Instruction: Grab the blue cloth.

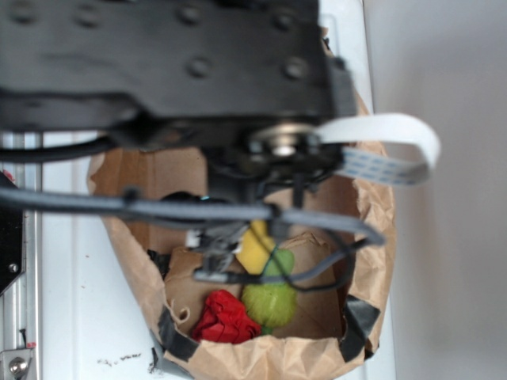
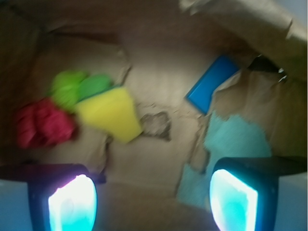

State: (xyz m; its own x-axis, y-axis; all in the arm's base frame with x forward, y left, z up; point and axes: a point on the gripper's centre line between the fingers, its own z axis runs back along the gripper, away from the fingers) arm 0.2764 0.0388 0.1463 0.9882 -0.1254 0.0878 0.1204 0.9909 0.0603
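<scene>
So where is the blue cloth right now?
In the wrist view, the blue cloth lies lower right, below the blue block, by one finger of the open gripper.

A white counter (image 1: 71, 317) carries a brown paper bag (image 1: 372, 261) with rolled, taped edges, on whose floor lie the blue cloth (image 2: 236, 139), a bright blue block (image 2: 211, 83), a yellow sponge (image 2: 111, 113), green items (image 2: 77, 87) and a red cloth (image 2: 43, 122)
</scene>
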